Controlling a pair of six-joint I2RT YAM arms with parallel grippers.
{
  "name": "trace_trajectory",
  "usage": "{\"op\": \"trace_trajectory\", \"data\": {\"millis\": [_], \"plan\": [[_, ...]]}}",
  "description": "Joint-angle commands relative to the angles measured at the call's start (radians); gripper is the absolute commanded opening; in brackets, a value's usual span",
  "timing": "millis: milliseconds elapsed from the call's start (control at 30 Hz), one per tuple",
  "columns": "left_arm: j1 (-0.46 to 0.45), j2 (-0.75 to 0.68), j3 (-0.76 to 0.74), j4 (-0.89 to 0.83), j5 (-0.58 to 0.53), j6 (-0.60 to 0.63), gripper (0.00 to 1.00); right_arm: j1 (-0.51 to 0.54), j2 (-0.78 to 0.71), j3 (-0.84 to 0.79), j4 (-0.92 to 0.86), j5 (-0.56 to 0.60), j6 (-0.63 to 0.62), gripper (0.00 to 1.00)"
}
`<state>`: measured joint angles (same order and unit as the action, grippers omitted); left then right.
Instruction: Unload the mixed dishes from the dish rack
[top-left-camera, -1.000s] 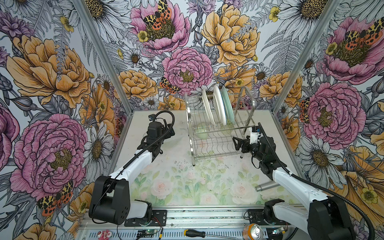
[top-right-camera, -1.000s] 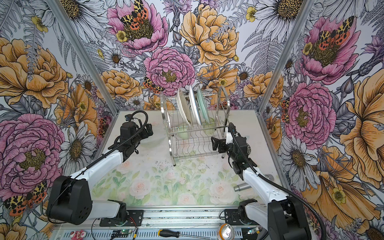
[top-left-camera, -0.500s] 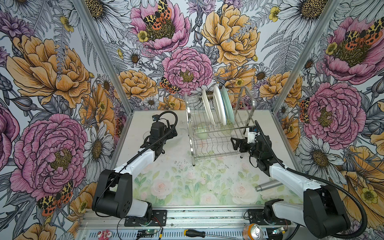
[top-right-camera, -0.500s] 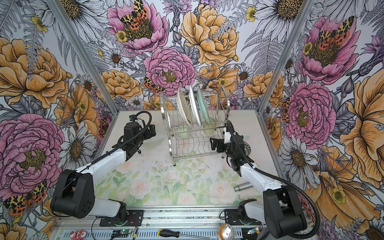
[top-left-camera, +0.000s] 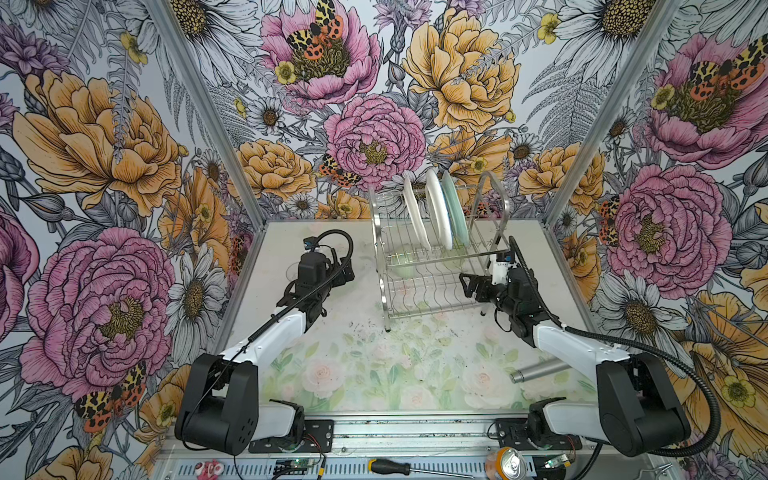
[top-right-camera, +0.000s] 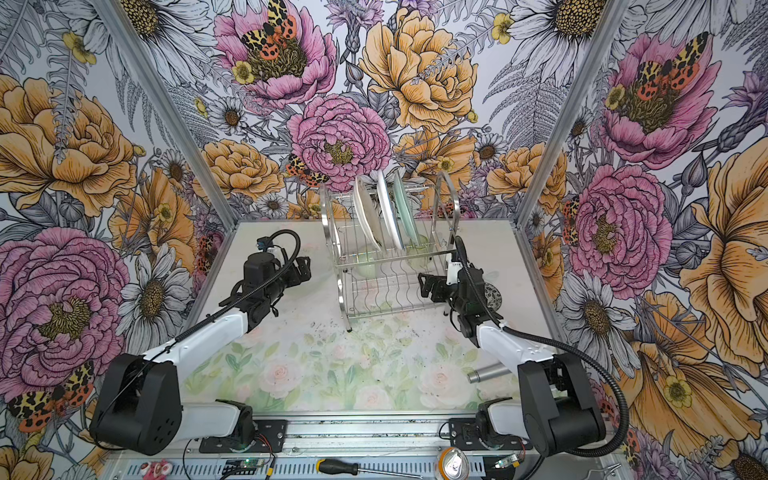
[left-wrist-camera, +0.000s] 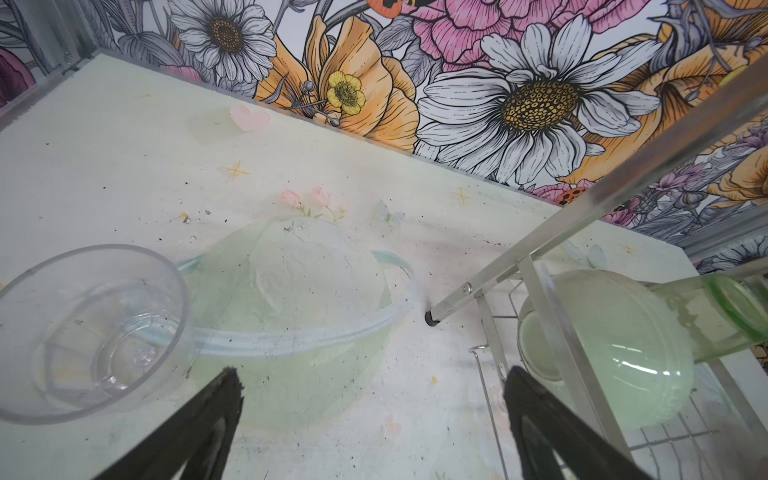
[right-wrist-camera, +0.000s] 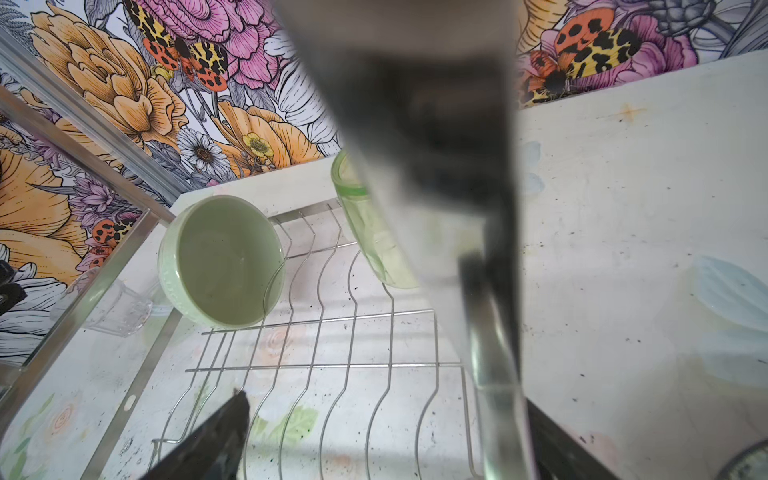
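Up on the top shelf of the dish rack (top-left-camera: 377, 245), all three plates are standing on edge in the slots. That's the cream plate (top-left-camera: 414, 212), the white plate (top-left-camera: 439, 212) next to it, and the mint green plate (top-left-camera: 457, 214) at the right end of the row. Down on the lower tier, the pale green bowl (right-wrist-camera: 222, 262) is tipped up on its rim and the green tumbler (right-wrist-camera: 370, 232) stands upright near it.

The clear glass (left-wrist-camera: 91, 332) is off the rack, on the tabletop (top-left-camera: 374, 374) to its left. It's right beside a ringed planet printed on the table covering. The speckled bowl (top-right-camera: 493, 296) sits on the tabletop to the right of the rack, only partly visible.

The left end effector (left-wrist-camera: 374, 384) hangs over the tabletop between the glass and the rack's leg, fingers spread wide, nothing in them. The right end effector (top-left-camera: 465, 286) is at the right end of the lower tier, pointing in at it, also spread wide and empty. One of the rack's uprights shows up blurry, very close, in the right wrist view. The grey metal cylinder (top-left-camera: 540, 370) lies on its side near the front right.
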<state>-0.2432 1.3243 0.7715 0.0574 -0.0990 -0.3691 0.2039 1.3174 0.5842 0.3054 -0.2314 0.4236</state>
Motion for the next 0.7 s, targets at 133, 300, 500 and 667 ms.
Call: {"op": "trace_trajectory", "data": {"millis": [133, 300, 500, 667], "plan": [[-0.010, -0.080, -0.045, 0.013, 0.029, -0.025, 0.99, 0.029, 0.027, 0.034, 0.061, 0.024, 0.022, 0.96], [-0.010, -0.119, -0.069, 0.015, 0.021, -0.031, 0.99, 0.042, 0.050, 0.040, 0.088, 0.035, 0.024, 0.96], [-0.010, -0.122, -0.067, 0.015, 0.033, -0.037, 0.99, 0.057, 0.091, 0.075, 0.105, 0.037, 0.028, 0.96], [-0.010, -0.133, -0.072, 0.013, 0.031, -0.040, 0.99, 0.079, 0.100, 0.086, 0.108, 0.041, 0.024, 0.96]]}}
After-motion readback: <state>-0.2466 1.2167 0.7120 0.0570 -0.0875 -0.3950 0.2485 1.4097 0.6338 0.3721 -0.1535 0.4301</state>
